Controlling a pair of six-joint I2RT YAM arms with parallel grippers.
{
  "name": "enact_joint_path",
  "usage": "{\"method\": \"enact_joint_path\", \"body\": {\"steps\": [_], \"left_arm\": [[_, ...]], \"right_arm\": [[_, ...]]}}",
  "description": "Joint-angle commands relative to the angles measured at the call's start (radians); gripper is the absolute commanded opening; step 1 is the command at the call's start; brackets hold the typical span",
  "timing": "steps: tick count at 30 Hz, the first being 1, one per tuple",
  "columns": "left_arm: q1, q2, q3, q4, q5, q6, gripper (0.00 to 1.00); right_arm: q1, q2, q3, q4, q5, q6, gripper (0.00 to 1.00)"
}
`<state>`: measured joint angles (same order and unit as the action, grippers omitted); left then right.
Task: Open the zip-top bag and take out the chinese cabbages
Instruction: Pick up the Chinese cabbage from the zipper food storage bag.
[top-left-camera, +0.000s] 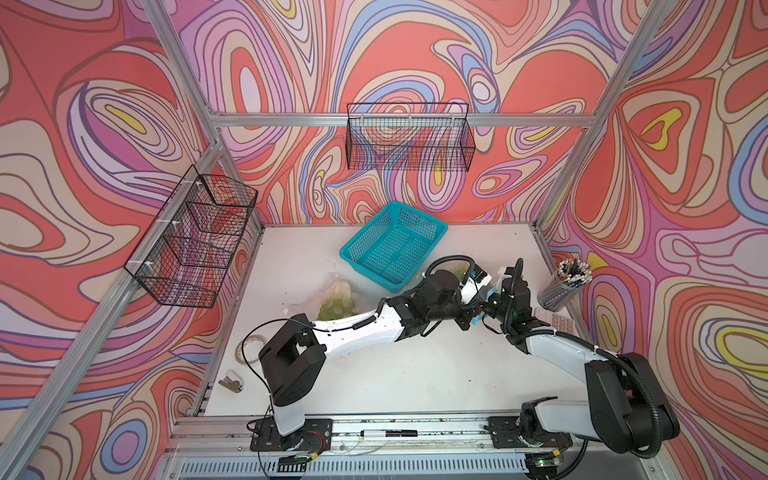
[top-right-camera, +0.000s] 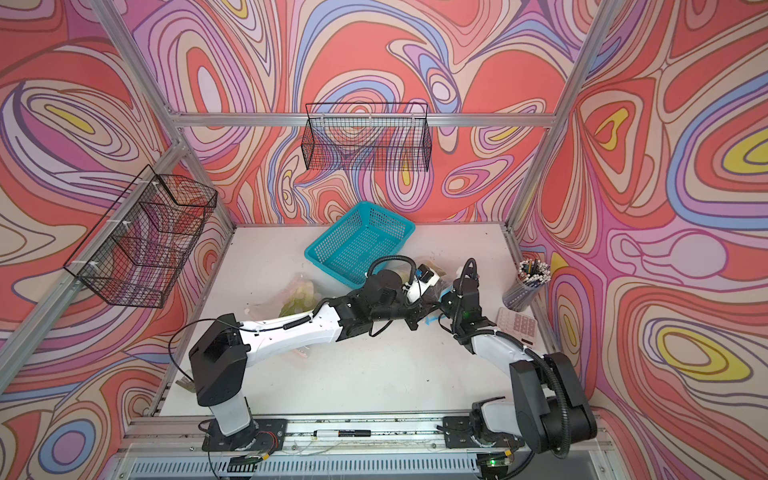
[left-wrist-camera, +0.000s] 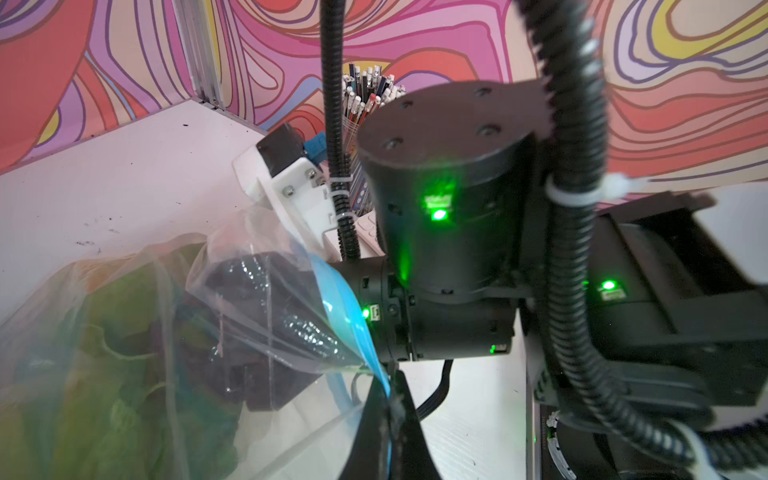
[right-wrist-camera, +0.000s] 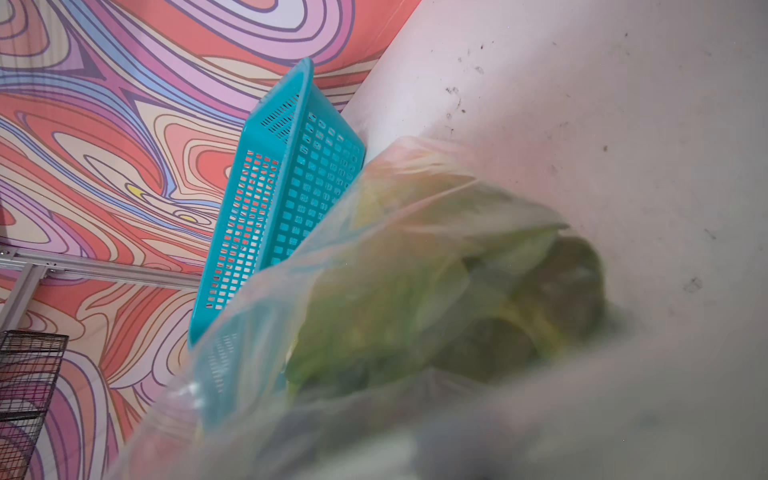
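Two white-and-black robot arms are shown meeting over the far right part of one white table (top-left-camera: 395, 374). One clear plastic zip-top bag (left-wrist-camera: 245, 245) with a blue seal strip is held up between them, just beside one teal perforated plastic basket (top-left-camera: 392, 249).

The left arm (top-left-camera: 361, 328) is stretched long and low across the table. The left gripper (left-wrist-camera: 390, 395) is pressed together on the bag's blue strip. The right arm (top-left-camera: 552, 345) is bent sharply at the elbow, with its wrist turned toward the left arm. The right gripper (left-wrist-camera: 232, 332) is seen inside the bag's mouth; how far its jaws are spread cannot be told through the plastic.

The chinese cabbages (right-wrist-camera: 399, 299) are seen as crinkled green leaves inside the bag; they cannot be counted. A second clear bag (top-left-camera: 336, 297) with green contents lies on the table, partly hidden by the left arm.
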<state>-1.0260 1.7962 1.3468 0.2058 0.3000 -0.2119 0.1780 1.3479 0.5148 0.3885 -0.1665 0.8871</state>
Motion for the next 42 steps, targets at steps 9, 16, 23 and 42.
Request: {"method": "enact_joint_path", "body": {"steps": [9, 16, 23, 42], "left_arm": [[-0.006, -0.006, -0.021, 0.136, 0.136, -0.084, 0.00], [0.000, -0.005, -0.044, 0.182, 0.165, -0.128, 0.00], [0.021, -0.008, -0.065, 0.181, 0.145, -0.147, 0.08], [0.167, -0.115, -0.129, -0.064, -0.143, -0.055, 0.62]], "right_arm": [[-0.003, 0.092, 0.006, 0.133, -0.016, -0.084, 0.48], [-0.039, 0.184, 0.003, 0.233, -0.075, -0.103, 0.47], [-0.041, 0.222, 0.011, 0.340, -0.183, -0.150, 0.28], [-0.173, 0.017, 0.003, -0.104, -0.379, -0.443, 0.03]]}}
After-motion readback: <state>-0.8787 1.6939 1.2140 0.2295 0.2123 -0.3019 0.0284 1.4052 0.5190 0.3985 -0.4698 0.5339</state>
